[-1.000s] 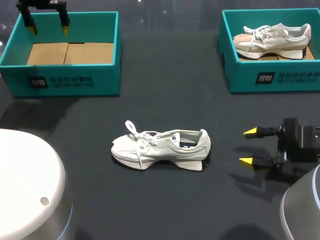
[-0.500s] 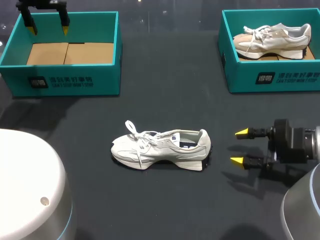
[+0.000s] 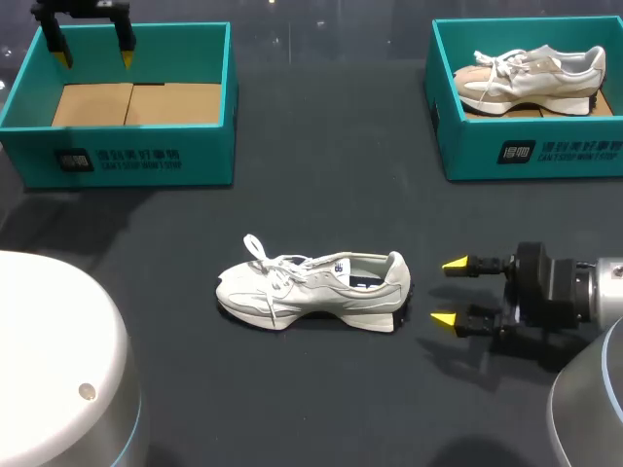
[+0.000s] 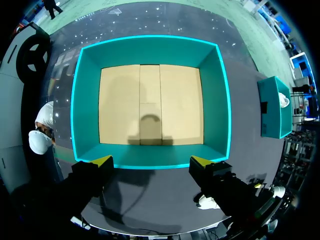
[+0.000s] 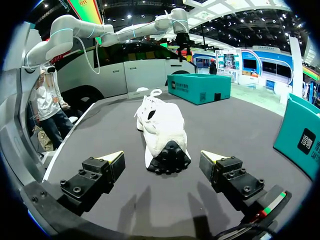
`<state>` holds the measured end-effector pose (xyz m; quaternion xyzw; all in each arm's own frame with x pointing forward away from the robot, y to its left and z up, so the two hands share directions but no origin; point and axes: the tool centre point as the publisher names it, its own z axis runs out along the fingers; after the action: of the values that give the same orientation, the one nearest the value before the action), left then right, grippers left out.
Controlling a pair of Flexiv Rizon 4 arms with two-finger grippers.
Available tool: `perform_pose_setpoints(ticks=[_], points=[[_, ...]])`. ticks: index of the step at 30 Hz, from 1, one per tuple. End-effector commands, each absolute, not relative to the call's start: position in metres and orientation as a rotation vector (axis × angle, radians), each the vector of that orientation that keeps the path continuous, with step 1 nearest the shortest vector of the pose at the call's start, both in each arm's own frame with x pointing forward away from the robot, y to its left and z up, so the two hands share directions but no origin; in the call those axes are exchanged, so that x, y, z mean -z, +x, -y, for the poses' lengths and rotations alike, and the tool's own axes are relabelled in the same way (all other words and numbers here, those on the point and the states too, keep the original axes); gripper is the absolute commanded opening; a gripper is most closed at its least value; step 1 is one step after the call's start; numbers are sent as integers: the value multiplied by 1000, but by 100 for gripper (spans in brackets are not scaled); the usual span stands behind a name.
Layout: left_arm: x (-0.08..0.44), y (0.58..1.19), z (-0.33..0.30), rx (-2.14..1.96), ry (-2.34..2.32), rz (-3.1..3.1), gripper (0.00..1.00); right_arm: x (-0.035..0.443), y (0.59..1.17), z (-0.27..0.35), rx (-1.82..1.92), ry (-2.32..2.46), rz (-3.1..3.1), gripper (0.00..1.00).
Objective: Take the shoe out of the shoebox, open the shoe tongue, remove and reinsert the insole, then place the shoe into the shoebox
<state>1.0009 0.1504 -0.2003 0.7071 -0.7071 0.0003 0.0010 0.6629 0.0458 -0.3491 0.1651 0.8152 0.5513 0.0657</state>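
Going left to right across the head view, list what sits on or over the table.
Left to right: empty shoebox → shoe lying on the table → right gripper, its fingers open towards the shoe's heel.

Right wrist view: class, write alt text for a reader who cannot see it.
A white shoe lies on the table, heel toward the open right claw, just ahead of its yellow tips. Beyond its toe stands a teal shoebox, the left claw hanging above it.
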Motion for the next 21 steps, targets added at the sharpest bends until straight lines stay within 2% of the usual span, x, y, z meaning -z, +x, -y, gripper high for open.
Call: perform_pose_setpoints(ticks=[1,21], points=[[200,1001,-150,0,2220,2221,100,356,668,-58,-1664,494,-2460,100],[200,1001,-150,0,2220,2221,100,381,686,-71,-1680,532,-2416,100]])
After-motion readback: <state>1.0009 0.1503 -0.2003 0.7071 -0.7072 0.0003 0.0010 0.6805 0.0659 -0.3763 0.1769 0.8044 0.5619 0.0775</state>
